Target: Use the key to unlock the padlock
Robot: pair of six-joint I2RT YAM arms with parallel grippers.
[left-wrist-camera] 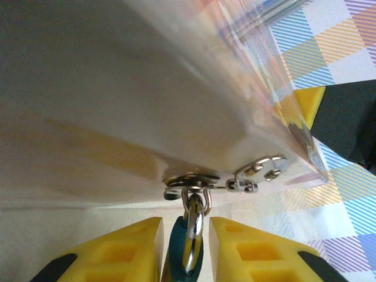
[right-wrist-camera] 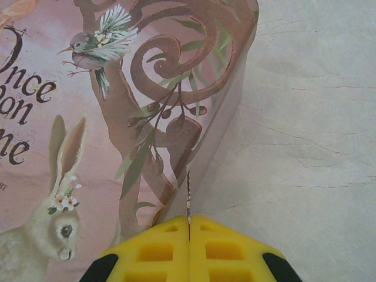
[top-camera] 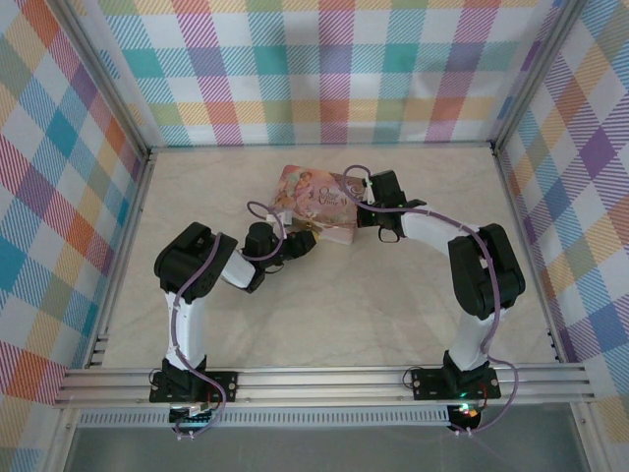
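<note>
The padlock [left-wrist-camera: 176, 249], a small teal body with a silver shackle, hangs from the hasp staple [left-wrist-camera: 191, 187] on the front of the pink tin [left-wrist-camera: 147, 106]. My left gripper [left-wrist-camera: 187, 241] stands open around it, one yellow finger on each side with only narrow gaps. My right gripper [right-wrist-camera: 189, 222] is shut on the key [right-wrist-camera: 188, 194], a thin silvery blade seen edge-on, sticking out past the fingertips. It hovers over the tin's [right-wrist-camera: 88, 117] corner edge. From above, the left gripper [top-camera: 300, 239] is at the tin's near side and the right gripper [top-camera: 364, 218] at its right end.
The pink tin [top-camera: 314, 202] with its rabbit-and-bird lid lies mid-table, slightly back. A hinged hasp plate [left-wrist-camera: 261, 169] sits beside the staple. Bare pale tabletop [right-wrist-camera: 305, 117] lies to the right of the tin. Checked walls ring the table.
</note>
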